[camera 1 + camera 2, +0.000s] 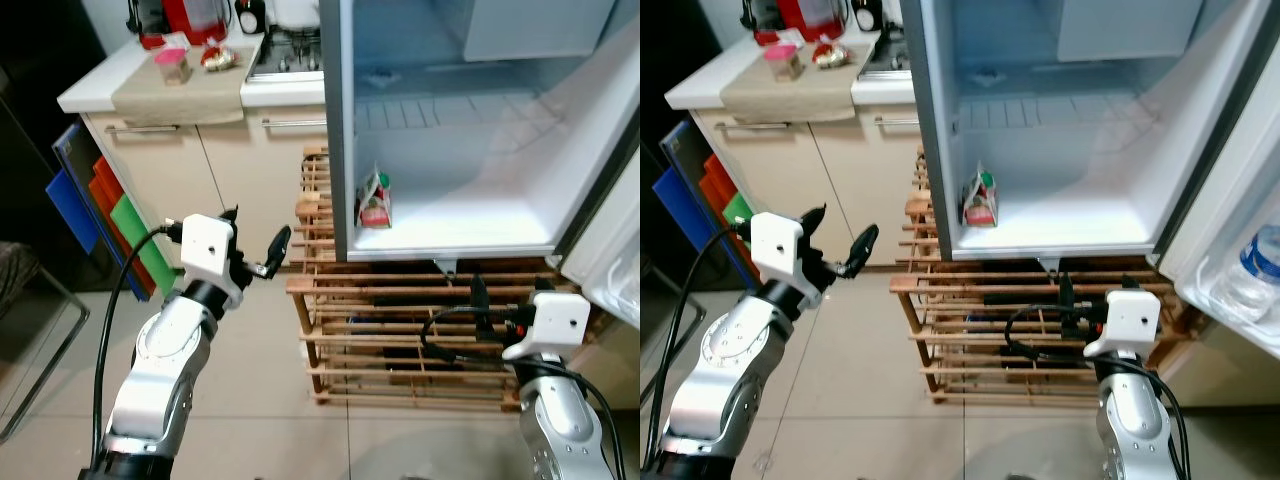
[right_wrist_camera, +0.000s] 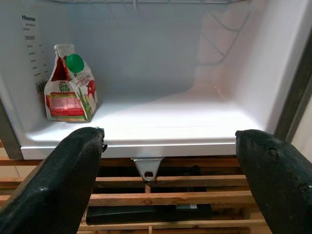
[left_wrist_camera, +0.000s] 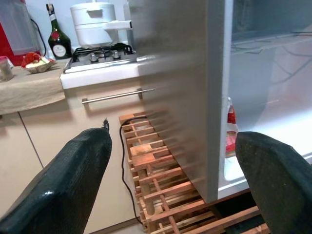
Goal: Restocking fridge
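A two-armed robot stands facing an open fridge, both claws spread and holding nothing.

Nearest, the left gripper (image 1: 255, 243) is raised out in front of the cream kitchen cabinets (image 1: 200, 150), its two black fingers parted and empty. The right gripper (image 2: 165, 161) sits lower, by the wooden slatted rack (image 1: 400, 330) that the fridge stands on, its fingers also wide apart and empty, aimed at the fridge's bottom shelf. Beyond them the open fridge (image 1: 450, 230) shows a white interior. A juice carton (image 2: 70, 90) with a green cap stands upright at the left front corner of the bottom shelf, against the side wall. A water bottle (image 1: 1250, 275) sits in the door shelf on the right. Farther back, the counter (image 1: 100, 85) carries a small jar (image 1: 173, 65) and a stovetop (image 1: 285, 55).
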